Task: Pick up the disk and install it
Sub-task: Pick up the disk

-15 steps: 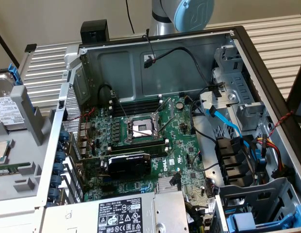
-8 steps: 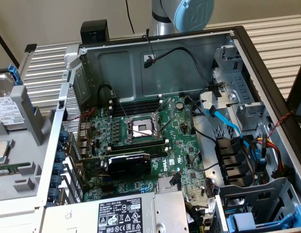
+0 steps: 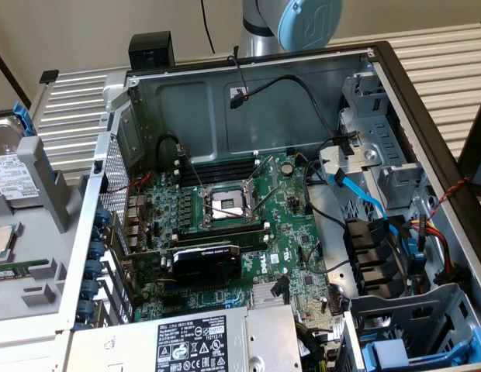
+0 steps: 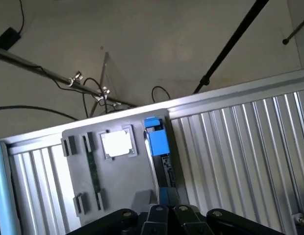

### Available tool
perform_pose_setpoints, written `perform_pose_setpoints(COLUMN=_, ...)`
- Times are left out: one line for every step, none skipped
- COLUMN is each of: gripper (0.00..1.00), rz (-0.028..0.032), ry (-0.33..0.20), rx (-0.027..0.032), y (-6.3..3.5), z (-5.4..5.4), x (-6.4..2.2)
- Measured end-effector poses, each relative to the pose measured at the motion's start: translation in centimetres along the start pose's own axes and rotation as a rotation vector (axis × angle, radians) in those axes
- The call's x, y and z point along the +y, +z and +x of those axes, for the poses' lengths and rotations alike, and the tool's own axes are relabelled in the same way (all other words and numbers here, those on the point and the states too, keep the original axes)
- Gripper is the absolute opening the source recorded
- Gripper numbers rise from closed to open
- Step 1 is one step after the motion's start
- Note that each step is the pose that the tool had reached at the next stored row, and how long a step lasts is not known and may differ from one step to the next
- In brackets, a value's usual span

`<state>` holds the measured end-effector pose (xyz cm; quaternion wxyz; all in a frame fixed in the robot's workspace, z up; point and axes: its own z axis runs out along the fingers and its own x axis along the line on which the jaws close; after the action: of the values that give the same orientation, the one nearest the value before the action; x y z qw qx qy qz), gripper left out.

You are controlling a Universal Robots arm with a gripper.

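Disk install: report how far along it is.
Done: nothing visible; the disk stands in the grey tray, outside the computer case. In hand: nothing; the gripper is shut, with nothing between its fingers. Left: both pick-up and install.

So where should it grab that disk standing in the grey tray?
The disk stands on edge in a slot of the tray, and most of it sticks out, with its narrow blue top up. It is probably best pinched across that thin top edge, coming straight down from above.
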<state>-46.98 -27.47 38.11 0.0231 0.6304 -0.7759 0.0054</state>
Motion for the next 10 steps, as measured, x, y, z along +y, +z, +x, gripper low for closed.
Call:
perform_pose_setpoints(gripper=0.11, rz=0.0009, ry=-0.019, rx=0.0003, y=0.01, z=0.0, x=0.0)
perform_pose_setpoints(gripper=0.11, rz=0.0018, ry=-0.034, rx=0.0006, y=0.02, z=0.0, x=0.0)
perform_pose_setpoints(gripper=0.11, rz=0.0026, ry=-0.047, rx=0.0008, y=0.03, z=0.0, x=0.0)
perform_pose_setpoints(gripper=0.11, rz=0.0039, ry=-0.06, rx=0.001, y=0.03, z=0.0, x=0.0)
perform_pose_setpoints(gripper=0.11, rz=0.0054, ry=-0.071, rx=0.001, y=0.03, z=0.0, x=0.0)
perform_pose_setpoints(gripper=0.11, rz=0.0062, ry=-0.082, rx=0.0011, y=0.04, z=0.0, x=0.0)
perform_pose_setpoints(gripper=0.11, rz=0.0068, ry=-0.096, rx=0.0014, y=0.04, z=0.0, x=0.02)
perform_pose_setpoints(gripper=0.11, rz=0.0074, ry=-0.111, rx=0.0017, y=0.04, z=0.01, x=0.05)
perform_pose_setpoints(gripper=0.11, rz=0.008, ry=-0.126, rx=0.0021, y=0.04, z=0.01, x=0.06)
perform_pose_setpoints(gripper=0.11, rz=0.0087, ry=-0.14, rx=0.0023, y=0.05, z=0.01, x=0.08)
